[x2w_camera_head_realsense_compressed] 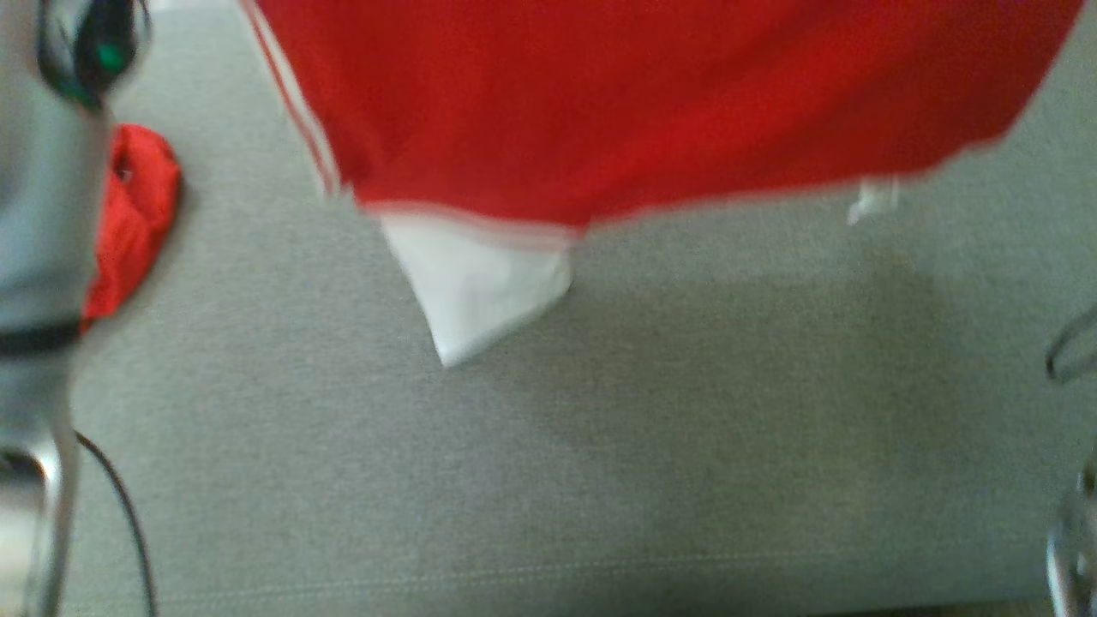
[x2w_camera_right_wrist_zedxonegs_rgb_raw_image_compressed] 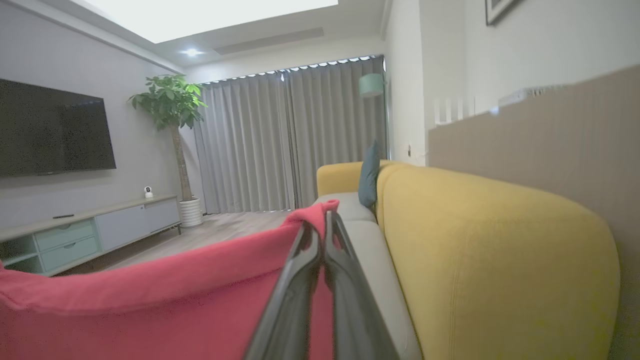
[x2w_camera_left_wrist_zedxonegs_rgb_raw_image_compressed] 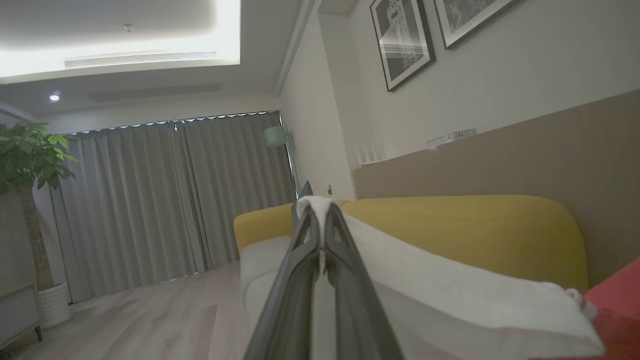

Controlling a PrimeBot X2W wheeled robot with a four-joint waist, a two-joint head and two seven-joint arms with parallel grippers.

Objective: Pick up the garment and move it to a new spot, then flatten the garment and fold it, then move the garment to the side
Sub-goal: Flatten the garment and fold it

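Observation:
A red garment [x2w_camera_head_realsense_compressed: 651, 103] with white side stripes and a white pocket lining [x2w_camera_head_realsense_compressed: 476, 287] hangs in the air above the grey sofa seat [x2w_camera_head_realsense_compressed: 600, 480], blurred by motion. My left gripper [x2w_camera_left_wrist_zedxonegs_rgb_raw_image_compressed: 321, 220] is shut on a white part of the garment [x2w_camera_left_wrist_zedxonegs_rgb_raw_image_compressed: 450, 290], held high. My right gripper [x2w_camera_right_wrist_zedxonegs_rgb_raw_image_compressed: 321, 225] is shut on a red edge of the garment [x2w_camera_right_wrist_zedxonegs_rgb_raw_image_compressed: 150, 300], which stretches off to the left of its fingers. Both arms hold the cloth spread between them.
A second crumpled red cloth [x2w_camera_head_realsense_compressed: 133, 223] lies on the seat at the left, beside my pale left forearm [x2w_camera_head_realsense_compressed: 38, 214]. The yellow sofa back [x2w_camera_right_wrist_zedxonegs_rgb_raw_image_compressed: 490, 250] runs along the wall. A TV cabinet [x2w_camera_right_wrist_zedxonegs_rgb_raw_image_compressed: 90, 230], a potted plant [x2w_camera_right_wrist_zedxonegs_rgb_raw_image_compressed: 172, 105] and curtains stand across the room.

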